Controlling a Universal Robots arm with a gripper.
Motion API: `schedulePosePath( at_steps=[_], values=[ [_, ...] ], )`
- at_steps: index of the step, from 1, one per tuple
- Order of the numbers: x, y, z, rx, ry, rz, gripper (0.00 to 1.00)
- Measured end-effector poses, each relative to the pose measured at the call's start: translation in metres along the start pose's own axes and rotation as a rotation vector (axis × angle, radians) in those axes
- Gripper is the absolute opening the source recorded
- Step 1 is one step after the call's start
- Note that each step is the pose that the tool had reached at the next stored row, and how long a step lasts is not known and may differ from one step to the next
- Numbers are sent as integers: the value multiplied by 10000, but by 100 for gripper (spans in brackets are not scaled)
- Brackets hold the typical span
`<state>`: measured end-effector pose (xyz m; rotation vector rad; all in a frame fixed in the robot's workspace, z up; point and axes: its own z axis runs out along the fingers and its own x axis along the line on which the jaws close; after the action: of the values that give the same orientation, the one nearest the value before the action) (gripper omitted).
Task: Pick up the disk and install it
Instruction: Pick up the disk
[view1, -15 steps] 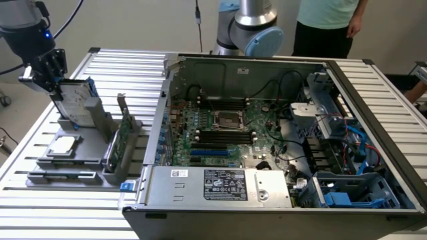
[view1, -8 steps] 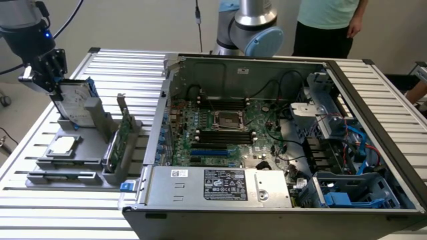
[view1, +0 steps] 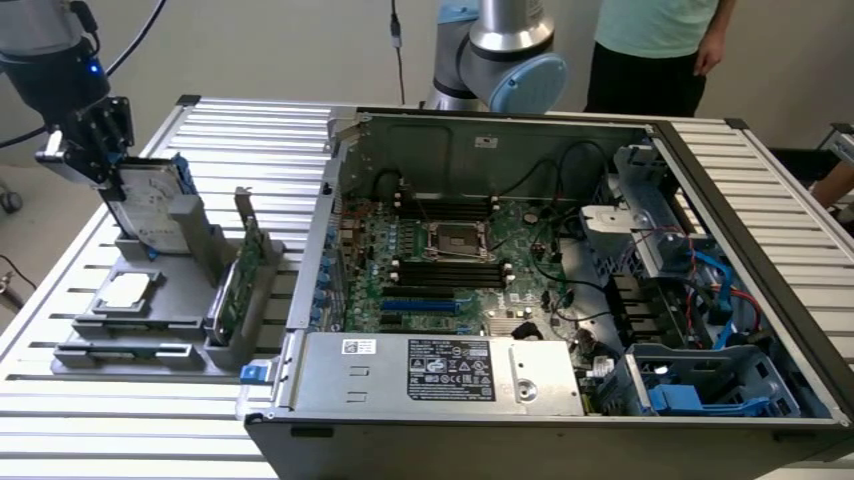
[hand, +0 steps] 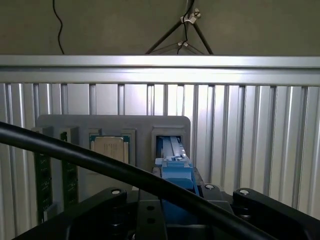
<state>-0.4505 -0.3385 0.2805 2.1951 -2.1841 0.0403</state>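
Observation:
The disk (view1: 150, 205), silver-grey with a white label and blue rails, stands tilted on edge at the far end of the grey parts fixture (view1: 147, 335), at the exterior view's left. Its lower end is at the fixture's slot. My gripper (view1: 104, 172) comes down from above and is shut on the disk's upper edge. In the wrist view the disk's blue rail (hand: 175, 165) runs out from between my gripper's black body parts toward the fixture's slot.
A square processor chip (view1: 123, 290) and an upright green card (view1: 230, 285) sit on the same fixture. The open computer case (view1: 534, 270) lies to the exterior view's right, with blue drive bays (view1: 694, 385) at its near corner. A person (view1: 654, 50) stands behind the table.

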Motion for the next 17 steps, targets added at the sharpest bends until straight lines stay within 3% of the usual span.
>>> schedulePosePath(
  at_steps=[17],
  values=[
    [8,2,-171,0,0,0,32]
  ],
)
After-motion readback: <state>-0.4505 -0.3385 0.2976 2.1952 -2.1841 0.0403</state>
